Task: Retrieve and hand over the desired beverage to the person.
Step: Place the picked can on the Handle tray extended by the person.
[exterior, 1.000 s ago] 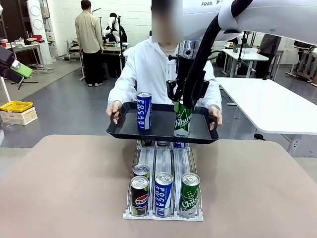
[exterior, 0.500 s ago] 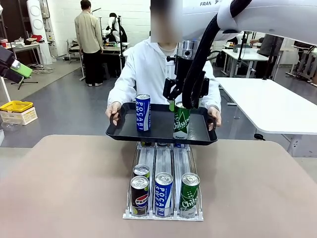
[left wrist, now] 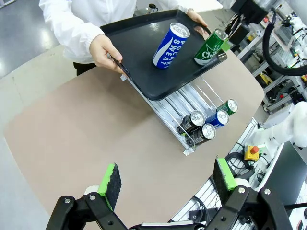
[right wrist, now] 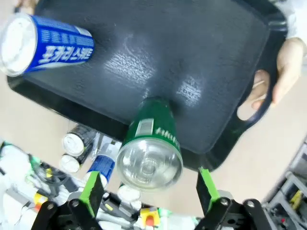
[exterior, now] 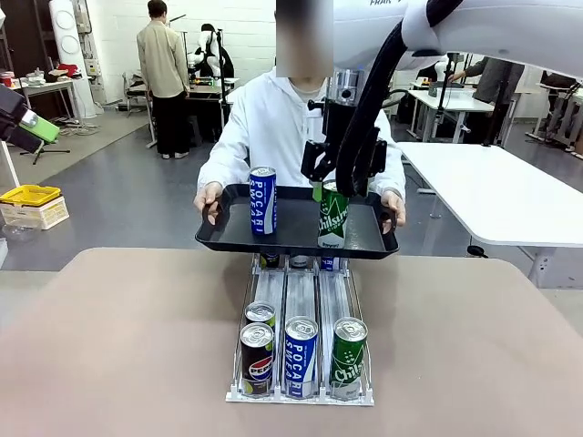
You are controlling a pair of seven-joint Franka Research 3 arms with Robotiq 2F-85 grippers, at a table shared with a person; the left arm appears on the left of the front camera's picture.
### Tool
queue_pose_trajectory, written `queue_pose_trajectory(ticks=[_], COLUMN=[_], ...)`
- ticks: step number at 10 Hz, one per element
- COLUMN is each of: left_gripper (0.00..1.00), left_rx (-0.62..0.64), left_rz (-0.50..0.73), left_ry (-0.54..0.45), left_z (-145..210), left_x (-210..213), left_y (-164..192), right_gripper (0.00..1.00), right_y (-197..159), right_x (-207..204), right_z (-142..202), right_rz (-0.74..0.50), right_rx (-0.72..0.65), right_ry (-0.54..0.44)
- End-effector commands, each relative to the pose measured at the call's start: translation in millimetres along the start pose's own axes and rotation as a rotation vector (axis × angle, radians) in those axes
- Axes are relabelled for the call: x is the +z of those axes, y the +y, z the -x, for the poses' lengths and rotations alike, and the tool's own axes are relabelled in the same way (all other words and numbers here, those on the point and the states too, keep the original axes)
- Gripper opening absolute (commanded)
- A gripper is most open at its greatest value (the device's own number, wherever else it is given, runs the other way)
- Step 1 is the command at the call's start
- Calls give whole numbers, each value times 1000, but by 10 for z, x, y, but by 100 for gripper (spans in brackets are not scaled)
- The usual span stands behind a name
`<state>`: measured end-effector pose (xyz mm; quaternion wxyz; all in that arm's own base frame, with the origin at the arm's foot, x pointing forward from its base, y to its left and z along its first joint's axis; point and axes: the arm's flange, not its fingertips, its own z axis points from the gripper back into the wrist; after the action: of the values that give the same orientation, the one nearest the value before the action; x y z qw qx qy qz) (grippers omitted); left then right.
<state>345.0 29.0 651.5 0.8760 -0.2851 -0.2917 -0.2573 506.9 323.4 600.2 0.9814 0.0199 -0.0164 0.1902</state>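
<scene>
Green Chilsung can [exterior: 333,215] stands upright on black tray [exterior: 293,240] held by the person [exterior: 273,127]. Right end effector [right wrist: 149,186] released, pads flanking can top. Judgement: lift straight up, avoid clipping. Left end effector [left wrist: 167,178] released, idle above table [left wrist: 72,139].

"POCARI SWEAT" on blue can [exterior: 262,201], "Chilsung" on green can [exterior: 332,217], Pepsi logo on dark can [exterior: 257,359]

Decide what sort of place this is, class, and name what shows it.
Probably a robotics lab or workshop: a white robot arm works at the table, white workbenches stand on a grey floor, and an emergency-stop button sits beside the rig.
</scene>
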Motion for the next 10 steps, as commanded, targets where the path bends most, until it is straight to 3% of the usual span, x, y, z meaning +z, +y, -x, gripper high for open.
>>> queue_pose_trajectory(ticks=[1, 3, 4, 8, 10], left_gripper=[100, 100, 100, 100, 100], left_rx=[1, 1, 1, 1, 1], left_rz=[1, 1, 1, 1, 1], left_ry=[-2, -2, -2, -2, -2], left_z=[4, 4, 4, 4, 4], left_x=[8, 8, 8, 8, 8], left_y=[8, 8, 8, 8, 8], right_gripper=[100, 100, 100, 100, 100], right_y=[12, -78, -199, -810, -946], right_x=[619, 1038, 1049, 708, 611], right_z=[498, 1195, 1514, 2203, 2436], right_rz=[-4, 14, 22, -18, -30], right_rx=[-49, -73, -76, -138, -158], right_ry=[-100, -199, -219, -274, -299])
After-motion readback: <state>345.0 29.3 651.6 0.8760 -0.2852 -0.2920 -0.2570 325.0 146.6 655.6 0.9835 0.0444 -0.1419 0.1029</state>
